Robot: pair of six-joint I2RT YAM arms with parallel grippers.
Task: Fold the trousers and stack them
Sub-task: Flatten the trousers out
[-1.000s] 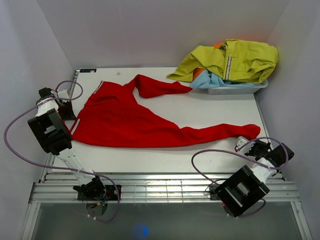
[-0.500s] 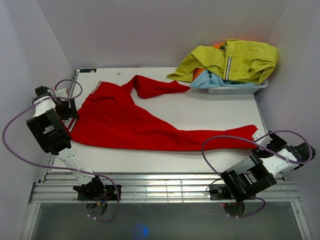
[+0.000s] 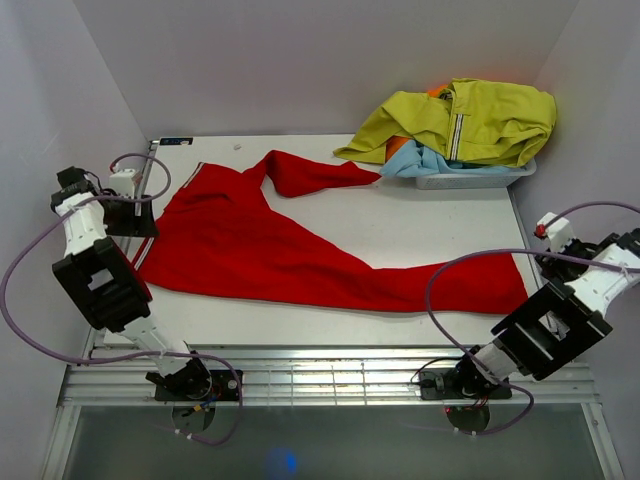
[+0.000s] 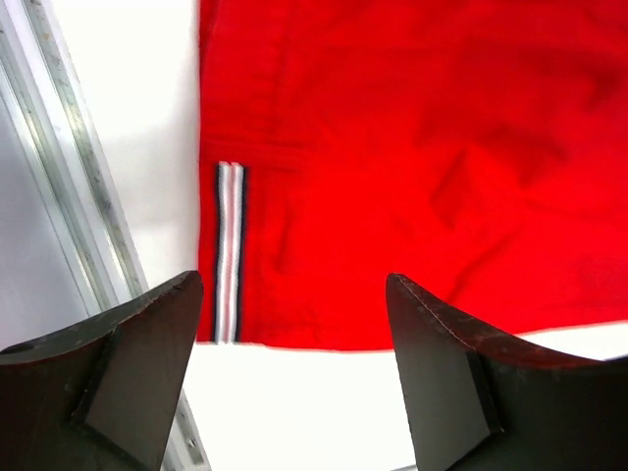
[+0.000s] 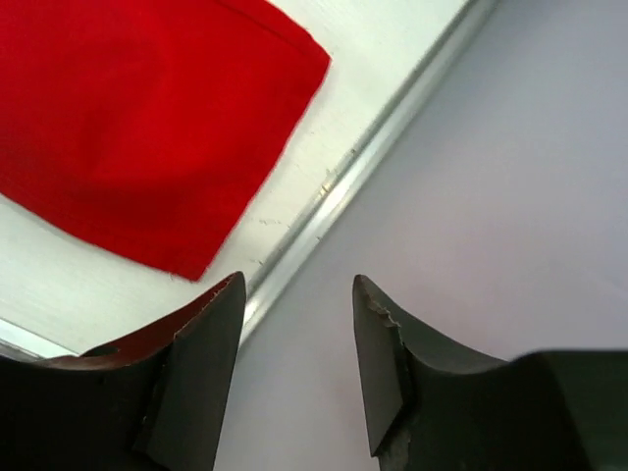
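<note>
The left gripper hangs with its fingers spread wide and nothing between them. Directly below it lies the waist corner of the trousers, and a short white stripe runs just beside the finger on the left of the wrist view. Outboard of that finger is a metal rail. The red cloth spreads rightward, one leg bent toward the far side and the other stretched flat toward the right gripper. That gripper's fingers stand moderately apart and empty, and the leg's end lies ahead of them, untouched. Beyond that gripper, a grey tray holds a yellow-green jacket, a light blue garment and something orange. The jacket's sleeve lies near the bent leg. A purple cable arcs above the stretched leg. The table is white and flat, enclosed by plain pale walls.
</note>
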